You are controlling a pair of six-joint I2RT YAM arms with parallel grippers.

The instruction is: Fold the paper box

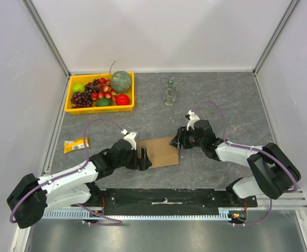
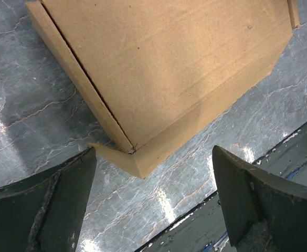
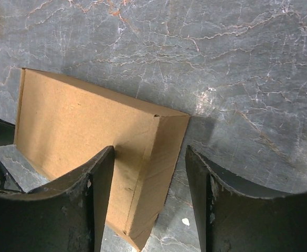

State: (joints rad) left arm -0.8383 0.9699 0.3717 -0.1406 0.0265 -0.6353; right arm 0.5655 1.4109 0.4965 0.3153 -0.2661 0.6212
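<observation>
The paper box (image 1: 161, 152) lies with its lid down but its front flap still untucked on the grey marbled bench (image 1: 221, 100), near the front edge and between the two arms. It is plain brown cardboard, lid side up.

In the left wrist view, one corner of the box (image 2: 163, 68) points into the gap between the jaws of the left gripper (image 2: 153, 157). Those jaws stand spread wide and released, with the box's flap reaching the left finger's tip and bare bench showing only between the right finger and the cardboard. From above, this gripper (image 1: 143, 157) sits at the box's left end.

At the opposite end, the right gripper (image 1: 178, 140) is at the far right corner. In its wrist view the jaws of the right gripper (image 3: 149, 152) straddle the short end wall of the box (image 3: 85, 131), one finger over the lid, the other outside the wall. A dark sliver of bench separates that outer finger from the cardboard, so nothing is clamped.

Well apart from the box, a yellow tray (image 1: 69, 100) of fruit sits at the far left, a small glass bottle (image 1: 169, 93) stands to its right, and a yellow snack packet (image 1: 76, 144) lies at the left edge.
</observation>
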